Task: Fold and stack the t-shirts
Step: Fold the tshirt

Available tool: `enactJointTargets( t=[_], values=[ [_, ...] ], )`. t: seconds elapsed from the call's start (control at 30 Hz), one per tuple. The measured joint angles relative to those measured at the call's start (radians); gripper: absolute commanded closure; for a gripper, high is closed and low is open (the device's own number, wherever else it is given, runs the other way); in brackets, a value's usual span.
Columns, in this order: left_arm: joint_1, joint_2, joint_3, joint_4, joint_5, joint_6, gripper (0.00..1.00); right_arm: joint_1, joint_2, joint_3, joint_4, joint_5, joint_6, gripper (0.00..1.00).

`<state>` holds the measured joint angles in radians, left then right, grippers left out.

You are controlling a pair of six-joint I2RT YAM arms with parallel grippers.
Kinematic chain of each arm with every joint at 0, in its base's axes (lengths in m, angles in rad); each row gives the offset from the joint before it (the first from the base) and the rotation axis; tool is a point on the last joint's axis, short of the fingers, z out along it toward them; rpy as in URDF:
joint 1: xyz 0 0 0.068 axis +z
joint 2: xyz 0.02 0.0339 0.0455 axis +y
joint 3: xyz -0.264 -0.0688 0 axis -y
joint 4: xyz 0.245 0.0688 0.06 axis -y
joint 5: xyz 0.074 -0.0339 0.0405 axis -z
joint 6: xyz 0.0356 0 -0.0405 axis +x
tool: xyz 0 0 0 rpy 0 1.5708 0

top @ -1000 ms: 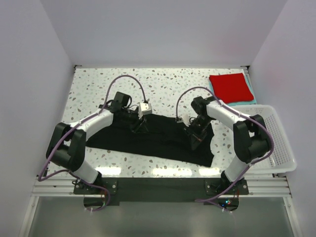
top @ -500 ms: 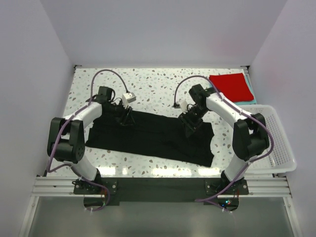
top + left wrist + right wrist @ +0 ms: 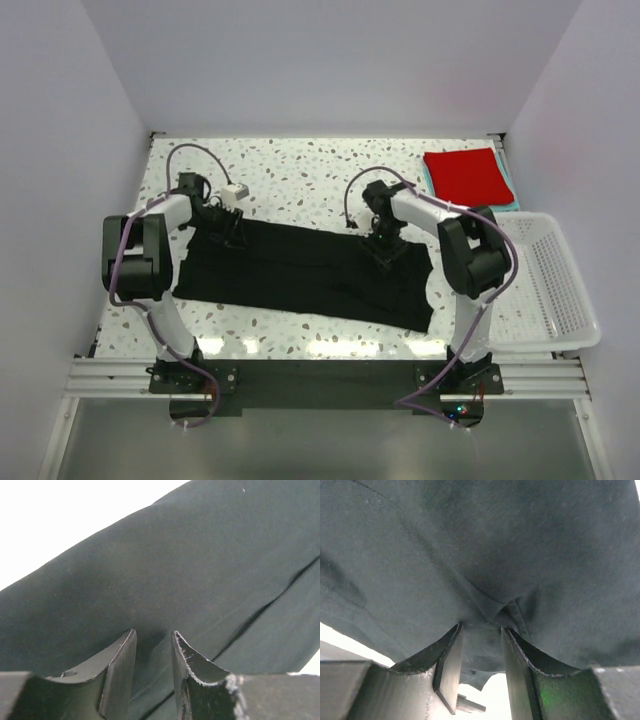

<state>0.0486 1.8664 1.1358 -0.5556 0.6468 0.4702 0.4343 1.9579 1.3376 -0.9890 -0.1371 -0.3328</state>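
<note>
Cloth of the black t-shirt (image 3: 300,275) fills both narrowly parted jaws, hiding whether either truly grips.

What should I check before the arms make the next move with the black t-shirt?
1. Black t-shirt spread flat on the table: ok.
2. Left jaws apart, at its far edge: ok.
3. Right jaws apart, a cloth pucker between them: ok.
4. How many layers each would pinch: cannot tell.
5. Red t-shirt folded on the teal t-shirt, away from both arms: ok.
</note>
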Motion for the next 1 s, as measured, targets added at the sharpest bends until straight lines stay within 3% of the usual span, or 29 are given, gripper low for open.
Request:
enactJointTargets(
  t=[0.13, 0.3, 0.43, 0.5, 0.57, 0.7, 1.0],
  values=[
    [0.032, 0.011, 0.015, -0.01, 0.0, 0.003, 0.62, 0.018, 0.12, 0.183, -0.027, 0.11, -0.005, 0.59],
    [0.113, 0.007, 0.011, -0.024, 0.027, 0.04, 0.61, 0.029, 0.353, 0.577, -0.003, 0.272, -0.059, 0.58],
    [0.154, -0.073, -0.03, -0.053, 0.011, 0.126, 0.6, 0.042, 0.548, 0.912, 0.163, 0.38, -0.104, 0.54],
    [0.146, -0.136, -0.05, -0.063, -0.009, 0.165, 0.6, 0.046, 0.62, 1.029, 0.254, 0.411, -0.109, 0.45],
    [0.11, -0.22, -0.071, -0.059, -0.045, 0.213, 0.6, 0.048, 0.62, 1.03, 0.322, 0.434, -0.107, 0.39],
    [-0.026, -0.327, -0.127, -0.021, -0.149, 0.293, 0.62, 0.05, 0.484, 0.855, 0.431, 0.443, -0.105, 0.37],
    [-0.307, -0.254, -0.203, 0.027, -0.424, 0.362, 0.68, 0.03, 0.169, 0.719, 0.407, 0.397, -0.027, 0.36]
  ],
)
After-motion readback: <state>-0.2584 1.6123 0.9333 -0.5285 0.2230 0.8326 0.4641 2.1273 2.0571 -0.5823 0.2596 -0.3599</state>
